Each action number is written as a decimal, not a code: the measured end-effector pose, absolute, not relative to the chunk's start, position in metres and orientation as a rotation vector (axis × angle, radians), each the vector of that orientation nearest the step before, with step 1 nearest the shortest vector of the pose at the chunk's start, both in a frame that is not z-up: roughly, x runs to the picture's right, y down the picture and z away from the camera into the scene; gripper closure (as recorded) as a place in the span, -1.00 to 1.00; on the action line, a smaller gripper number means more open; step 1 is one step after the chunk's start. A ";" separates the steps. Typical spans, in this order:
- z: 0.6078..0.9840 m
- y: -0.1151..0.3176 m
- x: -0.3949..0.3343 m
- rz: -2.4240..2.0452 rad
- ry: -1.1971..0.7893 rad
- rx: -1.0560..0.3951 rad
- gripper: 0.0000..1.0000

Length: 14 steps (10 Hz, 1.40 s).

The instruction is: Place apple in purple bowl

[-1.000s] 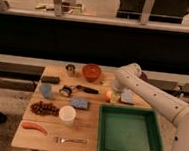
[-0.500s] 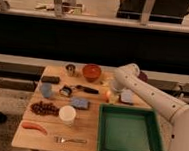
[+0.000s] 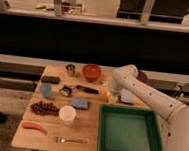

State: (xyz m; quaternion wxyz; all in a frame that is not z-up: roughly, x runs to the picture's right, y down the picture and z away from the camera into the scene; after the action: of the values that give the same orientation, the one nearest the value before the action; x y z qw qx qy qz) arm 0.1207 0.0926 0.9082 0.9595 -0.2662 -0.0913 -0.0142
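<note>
The apple [image 3: 107, 95], small and orange-yellow, lies on the wooden table [image 3: 90, 130] right of centre. My gripper [image 3: 112, 94] hangs from the white arm that reaches in from the right. It is right at the apple, open and pointing down, partly covering the fruit's right side. The apple looks to be resting on the table. The purple bowl [image 3: 142, 76] sits at the back right; only its dark rim shows behind the arm's elbow.
An orange-red bowl [image 3: 92, 72] and a metal cup [image 3: 70, 68] stand at the back. A green tray [image 3: 128, 132] fills the front right. A white cup [image 3: 67, 114], blue sponge [image 3: 80, 103], grapes [image 3: 43, 107], carrot [image 3: 34, 126] and fork [image 3: 70, 139] lie to the left.
The arm has edged slightly left and down toward the apple. Nothing on the table has moved.
</note>
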 end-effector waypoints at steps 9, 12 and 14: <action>0.895 0.085 0.115 -0.031 -0.220 -0.502 0.91; 0.859 0.059 0.110 -0.031 -0.250 -0.427 0.92; 0.830 0.039 0.104 -0.039 -0.275 -0.362 0.92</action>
State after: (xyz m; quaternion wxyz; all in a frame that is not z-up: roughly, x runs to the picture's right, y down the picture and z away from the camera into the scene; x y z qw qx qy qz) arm 0.1038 0.0395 0.8303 0.9741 -0.1794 -0.1363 -0.0193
